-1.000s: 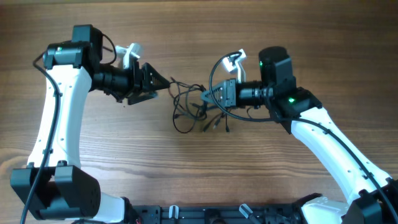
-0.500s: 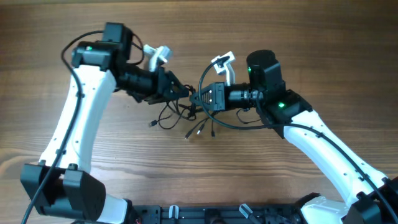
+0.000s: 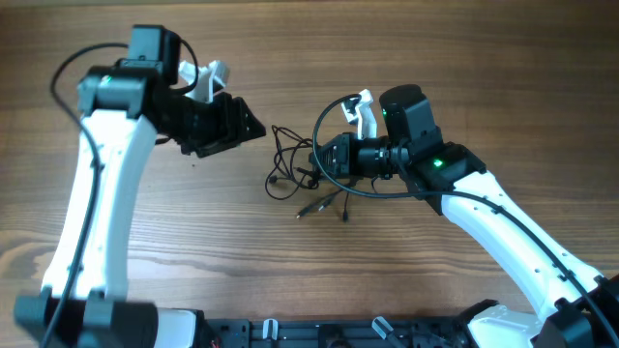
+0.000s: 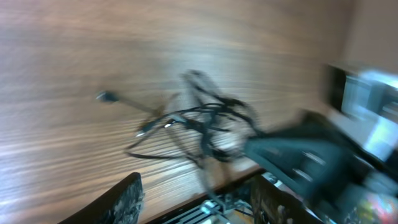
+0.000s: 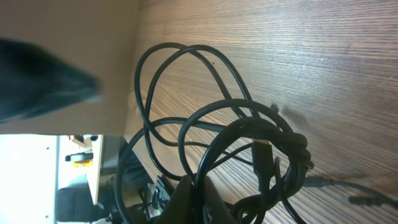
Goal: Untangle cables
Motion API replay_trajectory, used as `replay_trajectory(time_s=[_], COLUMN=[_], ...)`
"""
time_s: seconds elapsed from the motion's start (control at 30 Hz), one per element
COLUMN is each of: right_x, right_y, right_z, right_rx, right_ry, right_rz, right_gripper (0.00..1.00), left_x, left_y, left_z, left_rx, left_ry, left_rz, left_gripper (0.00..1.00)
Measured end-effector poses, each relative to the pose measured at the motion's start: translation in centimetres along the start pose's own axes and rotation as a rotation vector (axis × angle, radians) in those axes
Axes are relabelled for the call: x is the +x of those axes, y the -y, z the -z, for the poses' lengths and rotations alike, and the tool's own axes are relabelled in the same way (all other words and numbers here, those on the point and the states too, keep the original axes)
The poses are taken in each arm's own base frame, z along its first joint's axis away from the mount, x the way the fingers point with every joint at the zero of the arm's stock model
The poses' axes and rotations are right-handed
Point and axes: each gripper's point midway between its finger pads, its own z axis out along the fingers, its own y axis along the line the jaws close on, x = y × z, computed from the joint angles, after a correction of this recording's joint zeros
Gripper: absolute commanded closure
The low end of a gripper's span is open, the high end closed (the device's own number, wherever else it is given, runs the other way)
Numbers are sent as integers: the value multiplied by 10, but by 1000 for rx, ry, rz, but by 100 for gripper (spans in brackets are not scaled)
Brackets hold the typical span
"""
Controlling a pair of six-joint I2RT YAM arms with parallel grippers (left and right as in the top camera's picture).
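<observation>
1. Cables (image 3: pixel 295 166) hang as a black tangle above the middle of the wooden surface (image 3: pixel 435 58), with loose plug ends (image 3: pixel 314 205) trailing out on the near side.
2. Right fingers (image 3: pixel 324 158) are pressed together, pinching the tangle at its right edge; the wrist view shows loops bulging out from the grip.
3. Left fingers (image 3: pixel 250 126) sit farther back, left of the tangle and apart from it, spread with nothing between them.
</observation>
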Motion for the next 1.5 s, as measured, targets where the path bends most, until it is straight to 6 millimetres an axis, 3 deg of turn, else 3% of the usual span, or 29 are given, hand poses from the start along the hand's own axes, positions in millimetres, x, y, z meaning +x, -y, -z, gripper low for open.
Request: replay_trajectory(time_s=[0.1, 0.2, 0.33, 0.43, 0.7, 0.8, 0.9, 1.03, 1.1, 1.17, 1.23, 1.3, 1.4, 1.5], right_x=[-1, -2, -1, -3, -5, -5, -5, -5, -1, 0, -10, -24, -34, -32], right_y=[0, -1, -2, -10, -35, -38, -46, -58, -50, -27, 0, 5, -5, -24], right_z=[0, 0, 0, 0, 3, 4, 10, 21, 21, 25, 39, 57, 89, 108], right_rx=[0, -5, -10, -45, -163, -180, -193, -214, -186, -104, -41, -56, -84, -111], right_ry=[4, 6, 4, 5, -12, -16, -4, 20, 3, -1, 35, 83, 165, 209], right_rz=[2, 5, -8, 5, 37, 34, 45, 77, 48, -18, -81, -85, -49, 12], right_gripper=[96, 96, 96, 96, 96, 96, 96, 96, 96, 96, 96, 96, 96, 96], left_x=[12, 23, 28, 22, 12, 13, 13, 13, 14, 15, 12, 8, 2, 0], left_y=[33, 47, 38, 21, 14, 14, 12, 13, 11, 1, -19, -30, -39, -43], left_z=[22, 1, -44, -58, -61, -63, -68, -69, -68, -64, -54, -47, -41, -38], left_rx=[81, 80, -53, -153, -201, -202, -210, -210, -217, -257, -313, -322, -322, -325], left_ry=[49, -23, -125, -133, -93, -98, -112, -112, -113, -114, -106, -95, -76, -68], left_rz=[-111, -167, -144, -92, -71, -71, -65, -66, -54, 3, 83, 130, 171, 185], left_gripper=[46, 55, 57, 62, 67, 77, 96, 96, 96, 96, 96, 96, 96, 96])
